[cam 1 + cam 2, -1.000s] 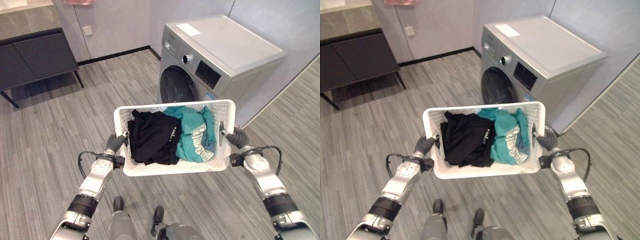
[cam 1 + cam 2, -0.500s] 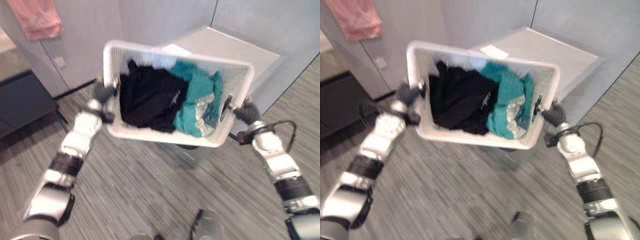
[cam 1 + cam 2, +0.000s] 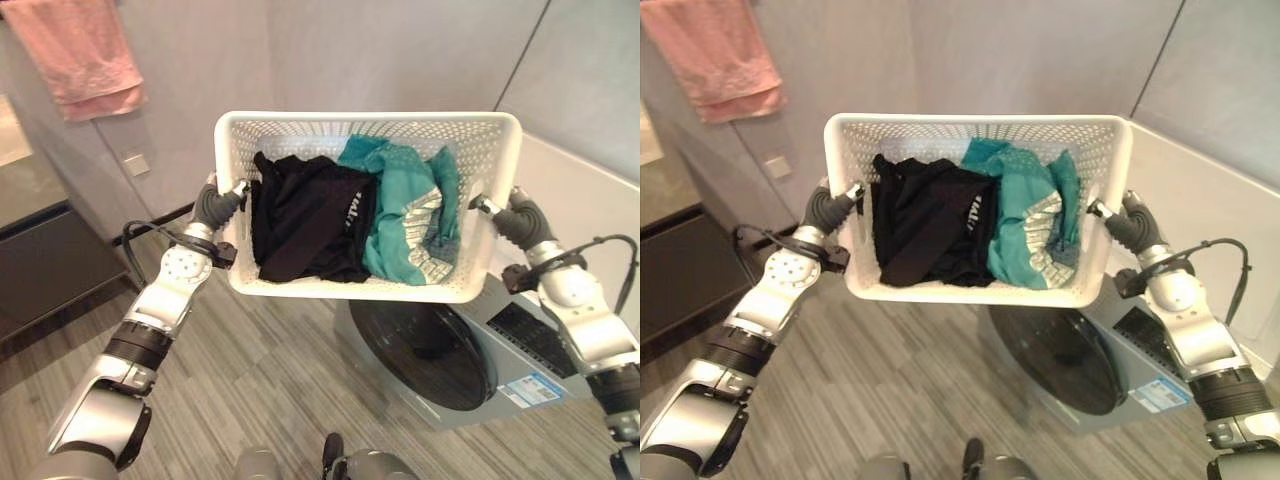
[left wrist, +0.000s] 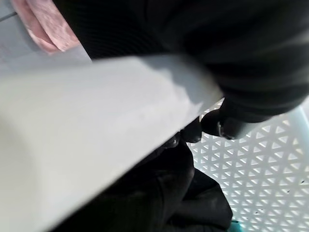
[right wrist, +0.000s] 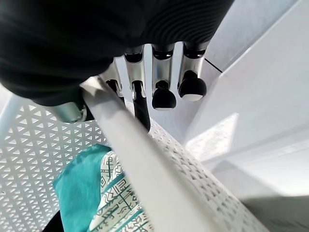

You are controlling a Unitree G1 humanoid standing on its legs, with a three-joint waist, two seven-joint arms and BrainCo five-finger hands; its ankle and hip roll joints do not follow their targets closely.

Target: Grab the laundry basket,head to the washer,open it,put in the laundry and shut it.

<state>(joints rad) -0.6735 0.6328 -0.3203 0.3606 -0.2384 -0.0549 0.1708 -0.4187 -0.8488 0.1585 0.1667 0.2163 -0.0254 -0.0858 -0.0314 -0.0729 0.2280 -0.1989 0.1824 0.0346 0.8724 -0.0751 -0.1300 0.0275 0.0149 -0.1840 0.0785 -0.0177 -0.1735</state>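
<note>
I hold a white perforated laundry basket (image 3: 370, 122) up in front of me by its two short sides. Inside lie a black garment (image 3: 305, 215) and a teal patterned one (image 3: 410, 210). My left hand (image 3: 215, 205) is shut on the basket's left rim; in the left wrist view its dark fingertips (image 4: 227, 126) hook over the rim (image 4: 96, 125). My right hand (image 3: 520, 220) is shut on the right rim, its fingers (image 5: 164, 96) curled over the edge (image 5: 145, 159). The grey washer (image 3: 590, 200) stands just below the basket, its round dark door (image 3: 430, 350) closed.
A pink towel (image 3: 90, 50) hangs on the wall at the upper left, above a wall socket (image 3: 135, 163). A dark low cabinet (image 3: 50, 270) stands at the left. Grey striped floor (image 3: 260, 390) lies between it and the washer.
The whole view has shifted as the camera moved closer to the washer, which now sits under the basket. The basket stays in both hands, held higher and level.
</note>
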